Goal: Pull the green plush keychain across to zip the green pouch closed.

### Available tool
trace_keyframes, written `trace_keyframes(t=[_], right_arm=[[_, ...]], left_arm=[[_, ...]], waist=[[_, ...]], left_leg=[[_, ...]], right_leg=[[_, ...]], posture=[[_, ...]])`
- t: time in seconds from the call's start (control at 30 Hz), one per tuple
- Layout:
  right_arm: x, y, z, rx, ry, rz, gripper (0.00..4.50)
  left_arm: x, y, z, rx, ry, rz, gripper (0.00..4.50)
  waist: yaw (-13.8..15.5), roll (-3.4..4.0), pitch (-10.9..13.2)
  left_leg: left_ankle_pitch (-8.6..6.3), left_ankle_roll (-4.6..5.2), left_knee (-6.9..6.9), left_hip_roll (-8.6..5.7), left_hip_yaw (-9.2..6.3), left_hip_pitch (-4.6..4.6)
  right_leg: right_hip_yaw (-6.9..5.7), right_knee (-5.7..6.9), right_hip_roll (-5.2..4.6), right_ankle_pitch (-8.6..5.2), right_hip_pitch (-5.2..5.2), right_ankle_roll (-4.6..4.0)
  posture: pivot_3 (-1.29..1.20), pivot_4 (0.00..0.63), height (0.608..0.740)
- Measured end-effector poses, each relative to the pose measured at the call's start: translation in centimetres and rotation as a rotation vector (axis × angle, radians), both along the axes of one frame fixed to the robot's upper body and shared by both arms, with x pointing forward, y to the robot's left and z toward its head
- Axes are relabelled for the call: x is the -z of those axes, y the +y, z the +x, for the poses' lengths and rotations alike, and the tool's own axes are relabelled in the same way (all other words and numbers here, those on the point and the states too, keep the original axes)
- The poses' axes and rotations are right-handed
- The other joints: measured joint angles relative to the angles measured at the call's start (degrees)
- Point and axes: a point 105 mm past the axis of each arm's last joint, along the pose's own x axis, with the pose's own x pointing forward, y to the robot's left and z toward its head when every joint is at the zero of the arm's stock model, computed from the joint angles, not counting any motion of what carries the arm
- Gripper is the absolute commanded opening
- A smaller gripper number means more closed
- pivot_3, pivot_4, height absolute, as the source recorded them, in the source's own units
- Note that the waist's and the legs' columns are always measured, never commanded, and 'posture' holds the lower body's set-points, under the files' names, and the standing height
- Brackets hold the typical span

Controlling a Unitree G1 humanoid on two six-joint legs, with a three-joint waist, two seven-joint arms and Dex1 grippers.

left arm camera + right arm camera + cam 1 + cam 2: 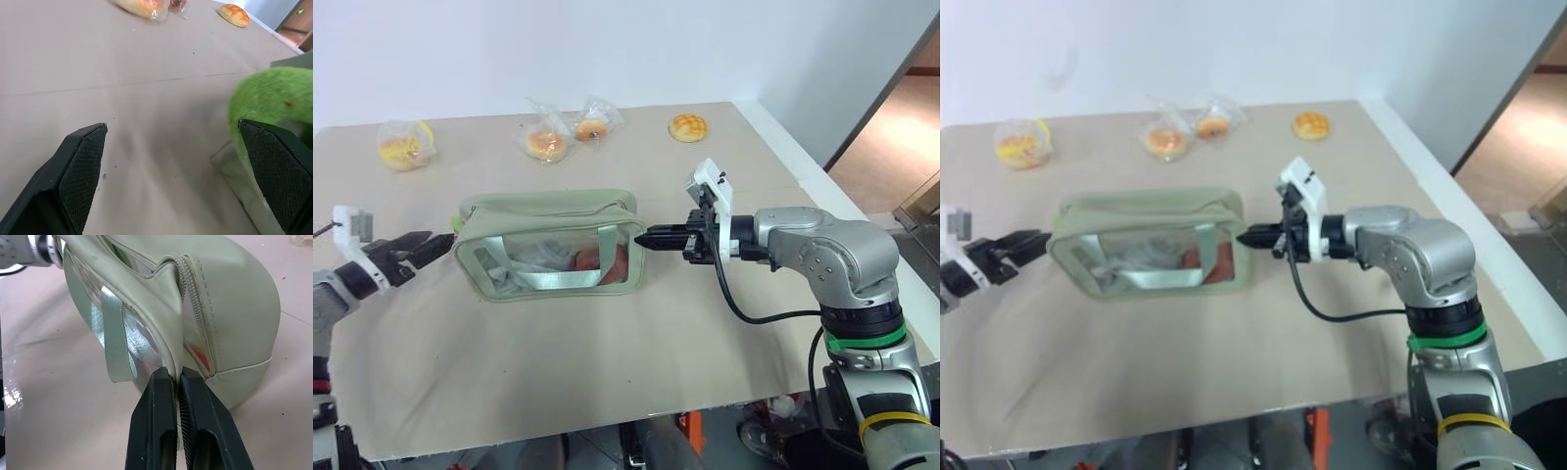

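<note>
**Right tool pinches the pouch end, left tool gapes beside the keychain**

We see the tabletop (558, 392) carrying the green pouch (548, 211) at its centre. At the pouch's three o'clock end our right tool (178, 377) is clamped tight on the fabric edge just below the zipper's end. At the nine o'clock end our left tool (176, 161) stands wide apart, holding nothing, the green plush keychain (271, 95) touching one finger. Wrapped buns (548, 142) lie at twelve o'clock.

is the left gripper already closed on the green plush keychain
No, the left gripper is wide open, with the green plush keychain just beside one finger and not pinched.
</note>
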Motion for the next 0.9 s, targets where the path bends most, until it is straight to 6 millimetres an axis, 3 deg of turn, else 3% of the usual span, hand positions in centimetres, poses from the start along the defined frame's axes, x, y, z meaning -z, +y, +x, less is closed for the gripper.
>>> trace_keyframes(t=[0.17,0.37,0.5,0.7,0.9], right_arm=[[0.3,-0.1,-0.3,0.008,0.000,-0.008,0.02],[0.5,-0.3,-0.5,0.013,0.008,-0.017,0.02],[0.5,-0.3,-0.5,0.011,0.008,-0.017,0.02],[0.5,-0.2,-0.5,0.007,0.001,-0.014,0.02],[0.5,-0.2,-0.5,0.007,0.001,-0.013,0.02]], left_arm=[[0.1,-1.4,-0.4,0.100,0.016,-0.017,4.50],[-1.2,-2.5,-2.1,0.226,0.027,-0.050,4.50],[-1.8,-1.9,-2.5,0.233,0.033,-0.043,4.50],[-1.7,1.1,-3.0,0.160,0.072,0.001,4.50],[-1.4,1.1,-3.1,0.175,0.083,-0.002,4.50]], waist=[[0.0,0.00,0.0],[0.0,0.00,0.0],[0.0,0.00,0.0],[-0.1,0.00,0.0],[-0.1,0.00,0.0]], left_leg=[[0.00,0.00,0.00,-0.01,0.02,0.01],[0.00,0.00,0.01,-0.03,0.01,0.02],[0.00,0.00,0.01,-0.01,0.01,0.03],[0.00,0.00,0.00,0.02,0.01,0.04],[0.00,0.00,0.01,0.01,0.05,0.04]], right_leg=[[0.00,0.00,-0.01,0.00,0.00,0.00],[0.00,0.00,-0.02,0.01,0.00,0.03],[0.00,0.00,0.02,0.01,0.00,0.02],[-0.02,0.00,0.01,0.00,-0.01,0.00],[0.00,0.00,-0.02,0.01,-0.01,0.01]], posture=[[0.00,0.150,0.740],[0.00,0.150,0.740],[0.00,0.150,0.740],[0.00,0.150,0.740],[0.00,0.150,0.740]])
